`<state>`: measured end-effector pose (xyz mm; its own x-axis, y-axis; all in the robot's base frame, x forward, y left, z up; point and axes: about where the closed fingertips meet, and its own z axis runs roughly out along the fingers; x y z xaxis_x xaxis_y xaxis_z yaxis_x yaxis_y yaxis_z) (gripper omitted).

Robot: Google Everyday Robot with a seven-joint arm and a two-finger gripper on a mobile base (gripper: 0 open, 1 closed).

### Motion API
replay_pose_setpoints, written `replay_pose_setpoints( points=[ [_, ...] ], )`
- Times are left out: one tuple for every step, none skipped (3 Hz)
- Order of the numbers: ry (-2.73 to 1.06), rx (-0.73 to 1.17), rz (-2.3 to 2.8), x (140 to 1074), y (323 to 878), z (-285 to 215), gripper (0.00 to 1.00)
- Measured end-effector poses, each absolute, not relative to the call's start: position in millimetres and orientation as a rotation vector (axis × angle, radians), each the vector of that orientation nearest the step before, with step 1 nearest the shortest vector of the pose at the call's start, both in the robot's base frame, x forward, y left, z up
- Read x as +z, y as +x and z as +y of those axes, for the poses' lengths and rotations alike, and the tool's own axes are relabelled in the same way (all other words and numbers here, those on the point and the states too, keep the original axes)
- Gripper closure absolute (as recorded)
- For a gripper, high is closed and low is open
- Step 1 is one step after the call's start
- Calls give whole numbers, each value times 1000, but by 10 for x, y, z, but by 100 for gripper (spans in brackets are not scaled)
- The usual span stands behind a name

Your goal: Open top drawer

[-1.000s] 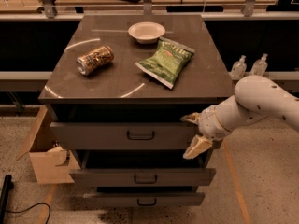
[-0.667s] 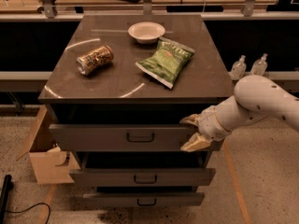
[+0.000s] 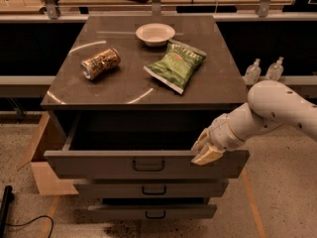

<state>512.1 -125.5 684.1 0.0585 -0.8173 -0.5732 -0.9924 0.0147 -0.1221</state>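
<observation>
Cardboard box on the floor, far left of the tool. On the worktop, above and left of the tool: a can on its side, a white bowl behind it and a green snack bag lying flat. Top drawer stands pulled out — dark inside exposed. Tool sits against the upper edge of the drawer front, right of the handle — it is nearly closed; whether it is opening, closing or holding still cannot be told. Two clear bottles stand above and right of it.
</observation>
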Motion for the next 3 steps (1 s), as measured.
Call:
replay_pose_setpoints(
  points=[
    [-1848, 467, 1805, 6849, 5104, -1258, 60],
    [-1852, 518, 1830, 6983, 4879, -1311, 37],
    [-1836, 617, 1880, 7421, 4336, -1501, 14]
  ],
)
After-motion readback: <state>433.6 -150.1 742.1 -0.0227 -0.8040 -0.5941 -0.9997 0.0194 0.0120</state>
